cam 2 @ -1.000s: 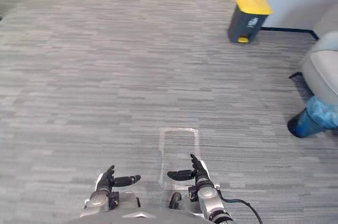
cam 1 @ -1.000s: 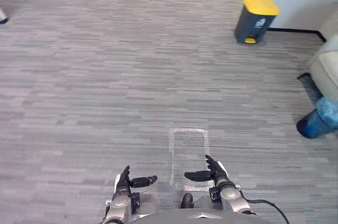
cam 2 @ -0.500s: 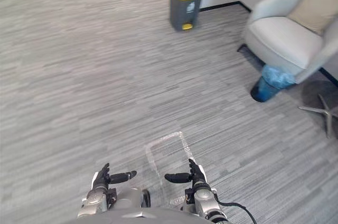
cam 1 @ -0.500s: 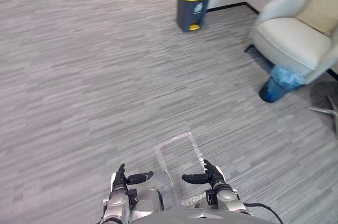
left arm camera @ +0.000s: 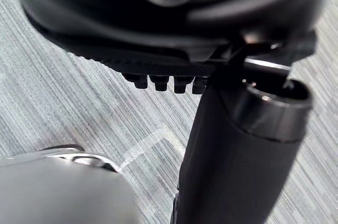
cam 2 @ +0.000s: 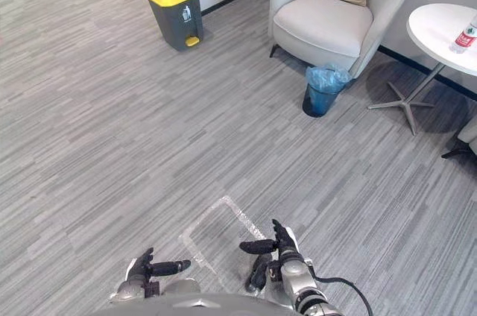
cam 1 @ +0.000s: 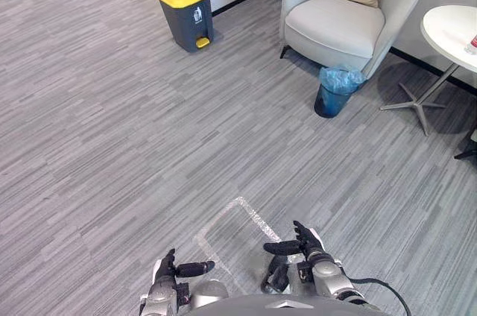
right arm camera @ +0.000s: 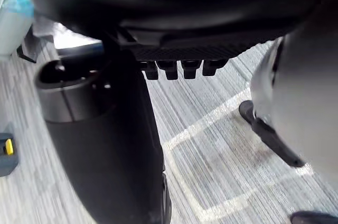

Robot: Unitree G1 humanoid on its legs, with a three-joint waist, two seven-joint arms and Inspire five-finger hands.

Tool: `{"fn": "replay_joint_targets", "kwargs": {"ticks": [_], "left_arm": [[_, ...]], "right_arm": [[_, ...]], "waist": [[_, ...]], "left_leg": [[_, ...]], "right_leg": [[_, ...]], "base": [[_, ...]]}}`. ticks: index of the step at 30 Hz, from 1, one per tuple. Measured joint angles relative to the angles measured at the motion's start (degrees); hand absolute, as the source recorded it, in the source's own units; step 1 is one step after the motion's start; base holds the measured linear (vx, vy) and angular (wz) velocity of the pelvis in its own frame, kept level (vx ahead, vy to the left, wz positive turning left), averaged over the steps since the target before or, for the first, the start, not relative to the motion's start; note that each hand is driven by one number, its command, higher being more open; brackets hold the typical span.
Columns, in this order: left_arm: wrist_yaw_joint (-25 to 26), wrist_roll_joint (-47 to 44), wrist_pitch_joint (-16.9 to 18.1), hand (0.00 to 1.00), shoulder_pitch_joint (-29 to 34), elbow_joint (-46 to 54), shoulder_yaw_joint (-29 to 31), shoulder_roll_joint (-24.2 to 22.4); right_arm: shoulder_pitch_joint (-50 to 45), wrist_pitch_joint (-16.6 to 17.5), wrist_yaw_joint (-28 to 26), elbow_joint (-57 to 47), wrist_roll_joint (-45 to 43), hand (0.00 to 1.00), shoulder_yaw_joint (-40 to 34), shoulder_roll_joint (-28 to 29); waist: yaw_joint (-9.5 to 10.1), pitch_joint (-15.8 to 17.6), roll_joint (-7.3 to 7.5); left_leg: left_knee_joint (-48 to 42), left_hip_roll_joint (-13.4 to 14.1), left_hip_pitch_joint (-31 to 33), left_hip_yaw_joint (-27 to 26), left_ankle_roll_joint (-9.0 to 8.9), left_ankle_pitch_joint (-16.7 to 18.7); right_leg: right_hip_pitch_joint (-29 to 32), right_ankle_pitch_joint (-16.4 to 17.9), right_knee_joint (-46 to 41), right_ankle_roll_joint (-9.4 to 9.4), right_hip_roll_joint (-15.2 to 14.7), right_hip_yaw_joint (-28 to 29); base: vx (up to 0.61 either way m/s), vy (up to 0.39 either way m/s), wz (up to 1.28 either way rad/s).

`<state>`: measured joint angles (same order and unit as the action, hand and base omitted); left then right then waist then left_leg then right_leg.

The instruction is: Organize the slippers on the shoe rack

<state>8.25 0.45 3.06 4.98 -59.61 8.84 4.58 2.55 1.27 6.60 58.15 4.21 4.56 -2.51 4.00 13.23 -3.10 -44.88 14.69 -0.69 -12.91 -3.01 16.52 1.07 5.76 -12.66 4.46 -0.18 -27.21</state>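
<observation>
1. Two hands sit low at 6 o'clock: the left hand (cam 1: 174, 269) and right hand (cam 1: 302, 242) both have fingers straight and apart, thumbs pointing inward, holding nothing. Carried like this, they look ready rather than working.
2. Between them, a taped rectangle (cam 1: 237, 235) marks the grey floor (cam 1: 112, 144), likely a standing spot.
3. Wide bare floor runs from 9 to 12 o'clock, the roomiest way to walk.
4. At 1 o'clock a blue bin (cam 1: 335, 91) stands just in front of the armchair (cam 1: 349, 10), narrowing that side.
5. At 11 o'clock a yellow-lidded bin (cam 1: 185, 12) stands near the wall.
6. At 2 o'clock a round table (cam 2: 447, 33) with splayed feet carries a bottle (cam 2: 466, 33); its legs are an edge to avoid.
7. Slippers and shoe rack: I can see neither here, so how they lie cannot be told, nor how far the tidying stands.
</observation>
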Motion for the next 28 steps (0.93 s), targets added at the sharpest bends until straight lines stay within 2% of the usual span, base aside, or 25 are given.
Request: {"fn": "replay_joint_targets", "kwargs": {"ticks": [1, 2, 3, 4, 6, 7, 8, 10, 13, 16, 21, 28], "left_arm": [[0.0, -0.1, 0.1, 1.00, 0.3, 0.3, 0.4, 0.0], [-0.1, 0.0, 0.3, 1.00, 0.6, 1.9, 0.7, -0.4], [-0.1, 0.0, 0.3, 1.00, 0.6, 2.2, 0.6, -0.4], [-0.1, 0.0, 0.4, 1.00, 0.6, 2.3, 0.6, -0.4], [0.0, 0.0, 0.4, 1.00, 0.4, 2.3, 0.6, -0.3], [0.0, 0.0, 0.4, 1.00, 0.4, 2.2, 0.7, -0.3], [0.1, 0.0, 0.4, 1.00, 0.4, 2.1, 0.6, -0.8], [0.0, 0.0, 0.2, 1.00, 0.0, 1.9, 0.7, -0.8], [-0.1, 0.0, 0.0, 1.00, -0.2, 1.9, 0.6, -0.6], [-0.3, 0.1, 0.0, 1.00, -0.3, 2.0, 0.3, -0.7], [-0.7, 0.1, -0.1, 1.00, 0.3, 1.9, -0.3, -0.5], [-0.9, 0.1, -0.1, 1.00, 1.4, 1.2, -1.1, -0.4]], "right_arm": [[0.1, 0.0, 0.1, 0.3, -0.1, 1.00, -0.1, -0.1], [0.0, 0.0, 0.4, 0.8, -0.4, 1.00, -0.4, -0.4], [0.0, -0.1, 0.5, 1.0, -0.4, 1.00, -0.9, -0.4], [-0.1, -0.2, 0.7, 1.3, -0.5, 1.00, -1.2, -0.5], [-0.2, -0.2, 1.1, 1.2, -0.8, 1.00, -1.2, -0.5], [-0.3, -0.3, 1.2, 1.3, -0.9, 1.00, -1.3, -0.5], [-0.7, -0.2, 1.3, 0.8, -0.9, 1.00, -2.2, -0.6], [-0.9, -0.1, 1.4, 0.6, -0.9, 1.00, -3.2, -0.3], [-1.4, -0.1, 1.5, 0.4, -0.9, 1.00, -5.2, 1.0], [-2.1, 0.1, 1.5, 0.0, -0.9, 1.00, -6.6, 1.9], [-2.2, 0.1, 1.4, 1.0, -1.1, 1.00, -8.0, 2.7], [-2.1, 0.1, 1.4, 2.3, -2.0, 1.00, -9.1, 2.2]], "waist": [[0.22, 0.0, -0.02], [0.47, 0.2, 0.52], [0.51, 0.2, 0.54], [0.61, 0.3, 0.66], [0.70, 0.4, 0.76], [0.99, 0.5, 0.87], [1.20, 0.0, -0.02], [1.08, 0.1, -0.11], [0.96, -0.1, 0.55], [0.31, -1.1, 0.83], [0.32, -2.1, 1.29], [0.35, -2.8, 0.79]], "left_leg": [[-0.4, -0.2, 0.6, 0.4, -0.05, 0.4], [2.3, -2.4, 3.3, 2.4, -0.21, 2.0], [4.4, -3.4, 4.0, 3.6, -0.30, 2.5], [10.2, -6.1, 5.0, 6.9, -0.30, 2.6], [18.4, -9.2, 5.7, 12.6, -0.54, 2.1], [22.7, -11.1, 5.7, 16.3, -0.97, -1.2], [25.2, -12.3, 4.1, 18.3, -1.42, -5.5], [25.5, -12.5, 2.8, 17.3, 0.42, -6.5], [26.3, -13.5, -0.5, 14.6, 0.55, -6.4], [30.0, -14.3, -3.8, 14.5, 0.72, -6.4], [33.8, -14.4, -7.1, 14.6, 1.72, -7.0], [36.4, -14.2, -8.9, 15.2, 2.66, -7.7]], "right_leg": [[-0.4, 0.0, 0.4, 0.02, 0.4, 0.8], [-1.5, -0.1, 1.6, -0.14, 1.0, 3.1], [-1.8, -0.1, 1.9, -0.22, 1.1, 4.0], [-1.9, -0.2, 2.1, -0.31, 1.3, 6.4], [-2.0, -0.3, 2.0, -0.42, 1.4, 9.7], [-2.2, -0.4, 2.0, -0.60, 1.3, 13.1], [-2.1, -0.8, 1.7, -1.32, 1.8, 16.1], [-2.4, -1.1, 1.9, -1.77, 2.0, 17.8], [-5.1, -1.6, 4.4, -3.03, 1.0, 21.6], [-6.4, -1.0, 5.1, -4.08, 0.2, 22.5], [-8.5, -0.9, 6.6, -4.19, 0.3, 22.5], [-10.2, -2.1, 8.7, -4.29, 0.7, 22.1]], "base": [[0.19, -0.003, -1.02], [0.11, 0.022, -0.71], [0.12, 0.048, -1.00], [0.12, 0.089, -0.90], [0.13, 0.124, -1.14], [0.16, 0.161, -1.43], [0.18, 0.175, -1.22], [0.23, 0.195, -0.71], [0.20, 0.176, -0.63], [0.10, 0.107, -0.14], [0.04, 0.029, -0.01], [-0.03, -0.019, 0.04]]}}
